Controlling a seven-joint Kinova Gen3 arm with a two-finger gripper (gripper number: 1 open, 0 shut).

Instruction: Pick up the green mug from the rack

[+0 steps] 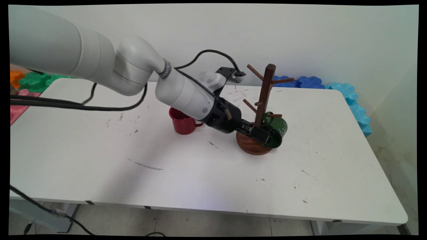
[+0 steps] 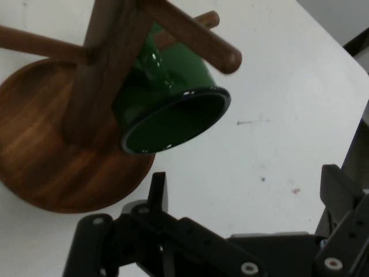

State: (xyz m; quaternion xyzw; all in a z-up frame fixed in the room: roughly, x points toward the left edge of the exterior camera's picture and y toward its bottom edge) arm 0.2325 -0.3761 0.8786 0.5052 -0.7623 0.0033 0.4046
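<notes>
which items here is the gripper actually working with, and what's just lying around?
In play:
gripper, open, empty
green mug, hung on a lower peg, mouth toward the gripper
wooden mug tree

Lying about:
red mug, behind the arm
foam mats past the table's far edge

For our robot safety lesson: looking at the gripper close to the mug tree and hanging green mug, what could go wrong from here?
1. The open black gripper sits right beside the glossy green enamel mug, which hangs tilted on a peg; a nudge might slip it off.
2. The brown wooden mug tree looks tall on its round base, so a bump could tip it.
3. The red enamel mug stands near the arm.
</notes>
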